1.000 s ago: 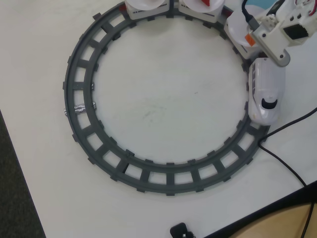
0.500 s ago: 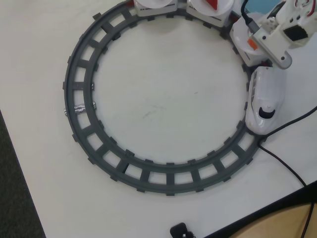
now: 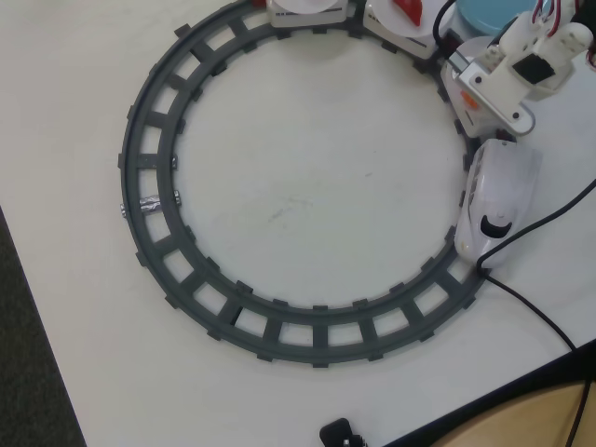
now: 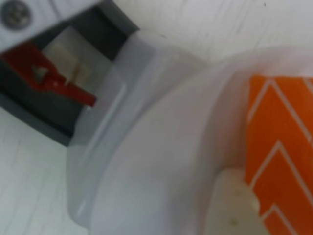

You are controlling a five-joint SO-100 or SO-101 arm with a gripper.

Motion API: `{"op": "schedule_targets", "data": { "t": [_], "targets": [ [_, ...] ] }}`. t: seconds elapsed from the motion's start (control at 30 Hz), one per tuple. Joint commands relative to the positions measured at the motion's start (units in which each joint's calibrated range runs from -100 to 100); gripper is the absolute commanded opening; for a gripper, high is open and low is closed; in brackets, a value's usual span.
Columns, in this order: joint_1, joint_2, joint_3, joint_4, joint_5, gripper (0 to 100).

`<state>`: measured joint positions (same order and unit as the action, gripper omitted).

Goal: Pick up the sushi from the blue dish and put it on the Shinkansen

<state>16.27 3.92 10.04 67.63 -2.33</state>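
Observation:
The orange sushi (image 4: 281, 142) with thin white stripes fills the right of the wrist view, just above a white round plate (image 4: 161, 161) on a train car. One pale fingertip (image 4: 232, 200) presses against its left edge; the other finger is out of frame. My gripper (image 4: 274, 205) seems shut on the sushi. In the overhead view the white gripper (image 3: 473, 101) hangs over the car behind the Shinkansen nose (image 3: 492, 200), and a bit of the orange sushi (image 3: 468, 102) shows under it. The blue dish (image 3: 489, 14) lies at the top edge, partly hidden by the arm.
The grey ring track (image 3: 158, 186) fills the table's middle. A dark red piece (image 3: 407, 11) rides a car at the top. A red coupler (image 4: 54, 78) and track show in the wrist view. A black cable (image 3: 549, 214) runs past the train nose. The table edge lies at bottom right.

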Motion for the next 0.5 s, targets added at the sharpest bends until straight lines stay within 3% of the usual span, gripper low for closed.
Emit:
{"op": "schedule_targets", "data": {
  "t": [0.0, 0.17, 0.47],
  "targets": [
    [2.04, -0.37, -1.42, 1.39, -1.13, 3],
    [3.89, -3.12, -0.44, 6.27, -0.77, 3],
    [0.72, -11.06, 5.76, 6.70, -0.61, 18]
  ]
}}
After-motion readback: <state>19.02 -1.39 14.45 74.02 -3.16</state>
